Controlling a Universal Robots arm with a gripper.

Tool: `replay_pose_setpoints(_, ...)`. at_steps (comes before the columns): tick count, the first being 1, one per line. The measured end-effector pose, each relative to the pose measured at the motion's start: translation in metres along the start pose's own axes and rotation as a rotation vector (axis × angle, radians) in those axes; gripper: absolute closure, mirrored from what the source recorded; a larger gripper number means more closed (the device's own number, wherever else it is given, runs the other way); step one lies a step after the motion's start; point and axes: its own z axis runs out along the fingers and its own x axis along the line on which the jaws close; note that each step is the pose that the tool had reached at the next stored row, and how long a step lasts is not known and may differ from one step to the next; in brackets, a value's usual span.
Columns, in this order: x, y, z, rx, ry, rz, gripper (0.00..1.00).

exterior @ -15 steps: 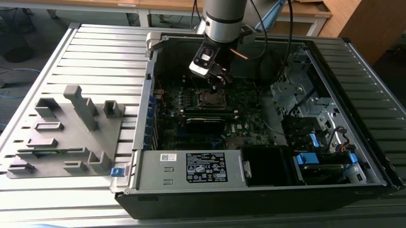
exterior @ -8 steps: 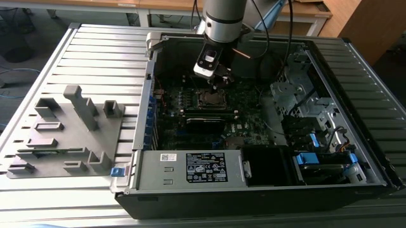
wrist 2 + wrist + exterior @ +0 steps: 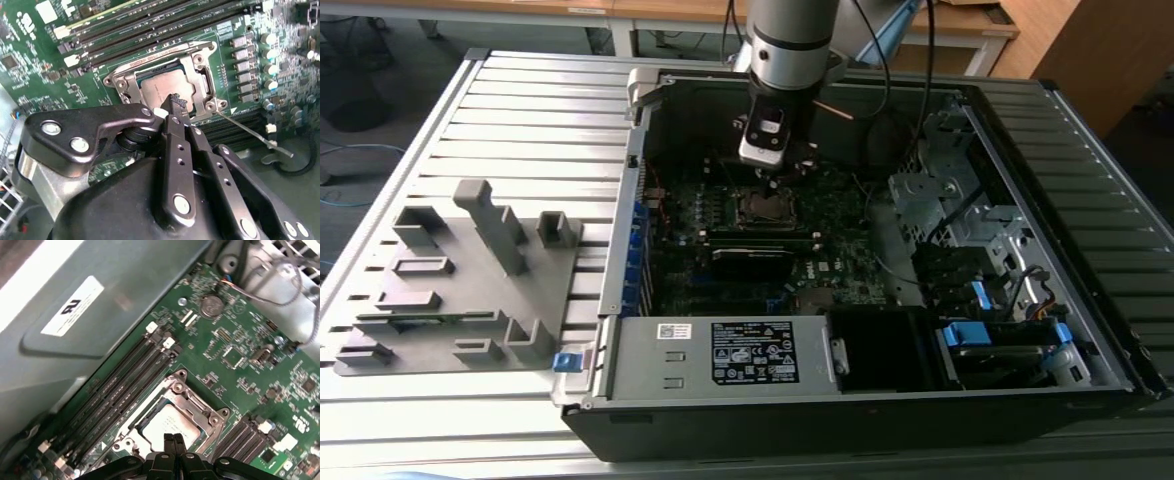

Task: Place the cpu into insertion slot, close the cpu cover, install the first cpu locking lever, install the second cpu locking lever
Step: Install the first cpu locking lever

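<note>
The cpu (image 3: 165, 87) sits in the insertion slot (image 3: 765, 207) on the motherboard (image 3: 40, 60), inside the open computer case (image 3: 1067, 150); so the first step looks done; the cpu cover (image 3: 199, 75) appears to lie flat around the chip, its bare metal top showing through the cut-out; a thin wire lever (image 3: 250, 132) juts out loose from one corner of the socket, so it looks unlatched; whether the other lever is locked cannot be told; the gripper (image 3: 176, 104) hangs just above the edge of the chip, its fingers pressed together with nothing between them; the long memory slots (image 3: 150, 30) run just beside the socket; the lever work seems to be what is left
</note>
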Motion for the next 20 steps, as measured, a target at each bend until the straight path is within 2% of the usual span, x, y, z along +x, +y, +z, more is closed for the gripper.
replay_pose_setpoints(2, 0.0000, 0.0000, 0.0000, -0.0004, 0.0003, -0.027, 0.89)
replay_pose_setpoints(16, 0.0000, 0.0000, 0.0000, -0.0007, 0.0006, -0.030, 0.89)
replay_pose_setpoints(20, 0.0000, 0.0000, 0.0000, -0.0015, 0.0013, -0.058, 0.89)
